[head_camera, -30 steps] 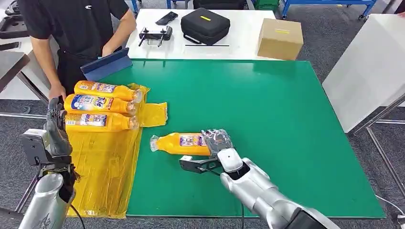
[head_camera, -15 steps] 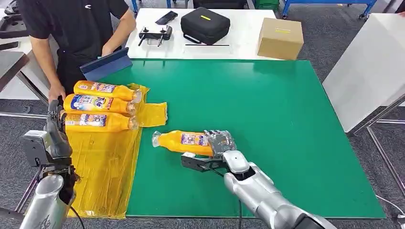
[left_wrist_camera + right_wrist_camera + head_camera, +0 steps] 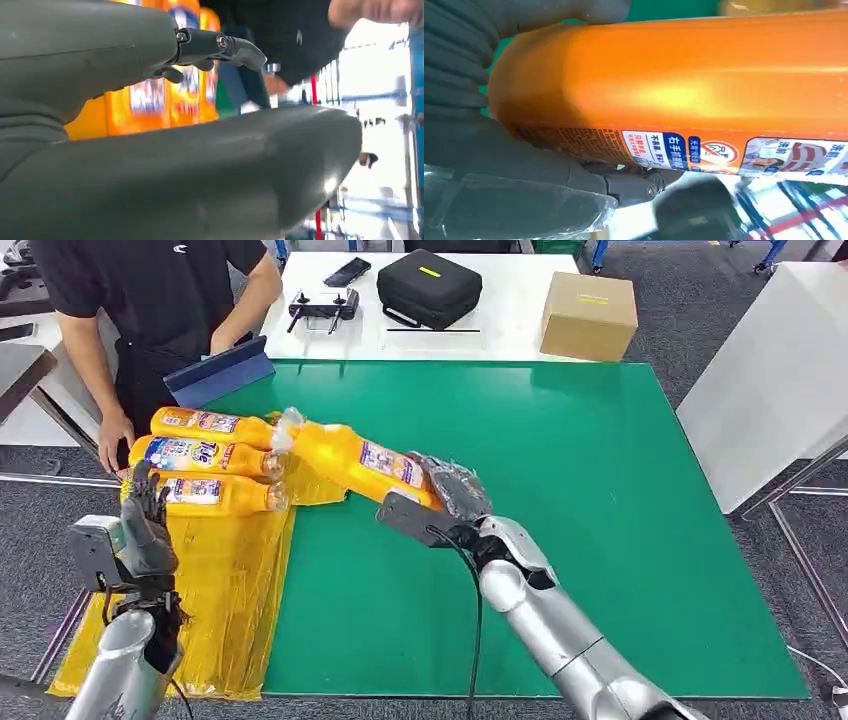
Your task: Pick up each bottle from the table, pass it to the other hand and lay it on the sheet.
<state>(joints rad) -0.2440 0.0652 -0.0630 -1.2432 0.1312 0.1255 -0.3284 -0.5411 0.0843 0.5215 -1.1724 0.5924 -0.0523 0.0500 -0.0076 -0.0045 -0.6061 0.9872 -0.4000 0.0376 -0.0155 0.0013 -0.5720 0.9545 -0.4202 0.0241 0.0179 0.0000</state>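
Head view: right hand (image 3: 455, 490) is gripping an orange bottle (image 3: 350, 460) aloft, offering it toward the open-fingered left hand (image 3: 148, 520) for transfer.

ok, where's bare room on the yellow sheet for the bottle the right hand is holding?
Free: the near stretch of the yellow sheet, between the closest of the three laid bottles and the table's front edge, beside the left hand. Crowded: the sheet's far end, where those bottles lie side by side to the left of the held bottle in the right hand.
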